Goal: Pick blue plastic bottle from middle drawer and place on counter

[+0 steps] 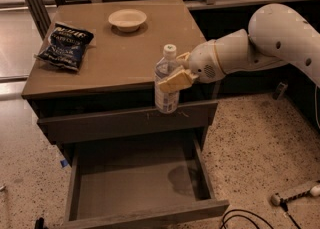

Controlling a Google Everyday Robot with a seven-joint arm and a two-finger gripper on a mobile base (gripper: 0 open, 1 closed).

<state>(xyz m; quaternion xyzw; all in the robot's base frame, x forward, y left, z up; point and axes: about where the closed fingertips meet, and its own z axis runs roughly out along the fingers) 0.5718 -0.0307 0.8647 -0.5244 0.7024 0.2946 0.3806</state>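
Note:
My gripper (176,79) is shut on the blue plastic bottle (166,82), a clear bottle with a white cap and pale label. It holds the bottle upright in the air at the front right edge of the counter (115,55), the bottle's base hanging in front of the top drawer's panel. The middle drawer (137,183) stands pulled out below and holds nothing that shows. The white arm (280,38) reaches in from the right.
A dark blue snack bag (65,46) lies on the counter's left side. A white bowl (127,19) sits at its back. The scratched top drawer front (125,120) is closed. A white tool (295,193) and cables lie on the speckled floor at the right.

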